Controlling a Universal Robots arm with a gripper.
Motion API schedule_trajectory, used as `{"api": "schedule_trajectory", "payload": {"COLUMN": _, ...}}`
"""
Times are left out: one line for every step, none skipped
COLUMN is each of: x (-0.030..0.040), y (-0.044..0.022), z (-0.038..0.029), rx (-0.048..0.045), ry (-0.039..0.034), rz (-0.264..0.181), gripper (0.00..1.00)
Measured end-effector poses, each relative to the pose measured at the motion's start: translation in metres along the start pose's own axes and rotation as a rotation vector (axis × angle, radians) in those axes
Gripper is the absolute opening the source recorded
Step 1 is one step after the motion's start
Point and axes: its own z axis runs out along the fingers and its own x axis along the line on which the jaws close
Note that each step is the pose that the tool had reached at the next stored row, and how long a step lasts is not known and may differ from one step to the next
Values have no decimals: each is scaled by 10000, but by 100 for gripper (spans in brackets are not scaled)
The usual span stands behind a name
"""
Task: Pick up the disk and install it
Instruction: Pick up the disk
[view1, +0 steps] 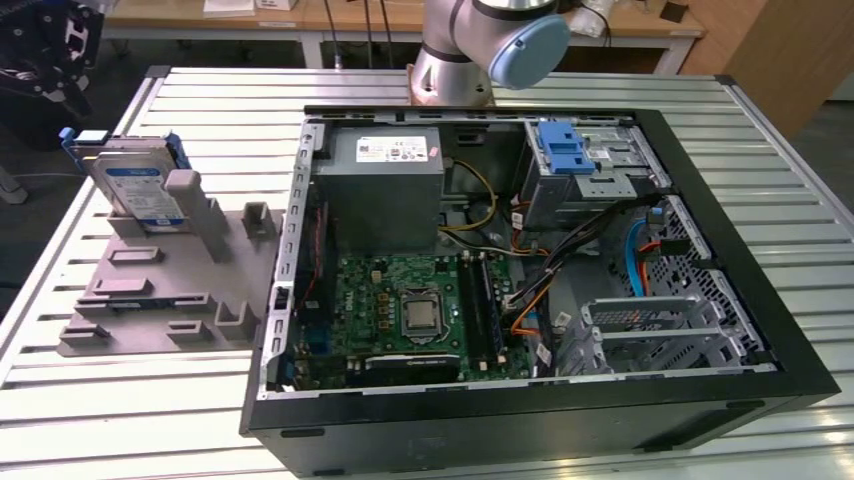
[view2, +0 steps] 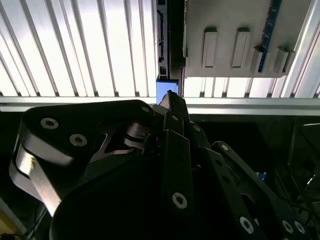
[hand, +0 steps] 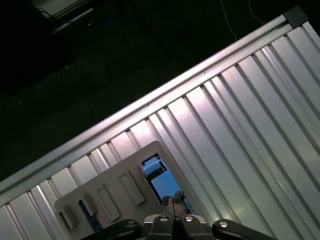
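The disk (view1: 140, 190) stands on edge in a grey holder (view1: 160, 290) on the slatted table, at the exterior view's left; it is silver-grey with a white-and-blue label and a blue carrier frame. My gripper (view1: 54, 90) hangs above and beyond it at the table's far left corner, apart from it. In the first wrist view the shut gripper (hand: 175, 198) points down towards the disk's blue top edge (hand: 159, 181) and the holder (hand: 115, 185). The second wrist view shows the gripper (view2: 170, 95) with its fingers together over a patch of the disk's blue frame (view2: 165, 89). Nothing is held.
An open computer case (view1: 721, 200) fills the table's middle and right, with a grey power supply (view1: 387, 190), a green motherboard (view1: 414, 310) and a drive cage with a blue latch (view1: 574, 150). The arm's base (view1: 467, 50) stands behind the case. The table edge (hand: 150, 100) borders dark floor.
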Motion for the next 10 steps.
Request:
{"api": "schedule_trajectory", "payload": {"x": 0, "y": -1, "z": 2, "rx": 47, "ry": 6, "rz": -94, "gripper": 11}}
{"api": "schedule_trajectory", "payload": {"x": 0, "y": -2, "z": 4, "rx": 66, "ry": 14, "rz": -230, "gripper": 11}}
{"api": "schedule_trajectory", "payload": {"x": 0, "y": -3, "z": 7, "rx": 74, "ry": 24, "rz": -388, "gripper": 11}}
{"api": "schedule_trajectory", "payload": {"x": 1, "y": -3, "z": 9, "rx": 72, "ry": 41, "rz": -564, "gripper": 11}}
{"api": "schedule_trajectory", "payload": {"x": 1, "y": -3, "z": 15, "rx": 66, "ry": 57, "rz": -742, "gripper": 11}}
{"api": "schedule_trajectory", "payload": {"x": 1, "y": -3, "z": 20, "rx": 59, "ry": 76, "rz": -920, "gripper": 11}}
{"api": "schedule_trajectory", "payload": {"x": 1, "y": -4, "z": 27, "rx": 52, "ry": 96, "rz": -1116, "gripper": 11}}
{"api": "schedule_trajectory", "payload": {"x": 2, "y": -5, "z": 33, "rx": 45, "ry": 115, "rz": -1294, "gripper": 11}}
{"api": "schedule_trajectory", "payload": {"x": 2, "y": -5, "z": 38, "rx": 38, "ry": 133, "rz": -1473, "gripper": 11}}
{"api": "schedule_trajectory", "payload": {"x": 2, "y": -6, "z": 42, "rx": 31, "ry": 151, "rz": -1652, "gripper": 11}}
